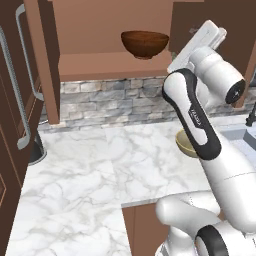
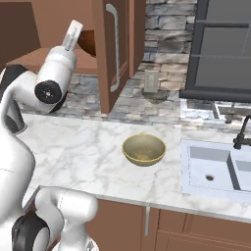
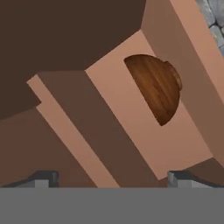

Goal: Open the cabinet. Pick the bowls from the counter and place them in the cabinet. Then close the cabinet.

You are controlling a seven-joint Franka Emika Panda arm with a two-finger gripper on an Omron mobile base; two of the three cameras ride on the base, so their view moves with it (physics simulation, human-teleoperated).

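Wooden bowl: you see the dark reddish-brown bowl (image 1: 145, 43) resting on the shelf inside the open cabinet (image 1: 100, 65), apart from the fingers in the hand view.
Beige bowl: the pale bowl (image 2: 143, 149) sits on the marble counter (image 2: 83, 152), near the sink (image 2: 215, 169), not yet stowed.
Gripper: your gripper (image 3: 111, 178) stands spread wide with nothing between its tips, pointed into the cabinet from in front of the shelf.
Cabinet doors: both stand open; the right door (image 2: 113, 49) with its silver bar handle (image 2: 115, 46) hangs out over the counter.
Likely stage: one bowl placed, one to fetch, then the doors to close.
Risk: swinging the arm down toward the beige bowl could clip the open right door or the shelf edge, since the wrist sits close between them.
Risk: a hasty pullback could brush the wooden bowl and nudge it toward the shelf lip.
Hidden: the arm covers half the beige bowl in the left base view; the fingertips barely show in the hand view; the cabinet's upper interior is cut off.
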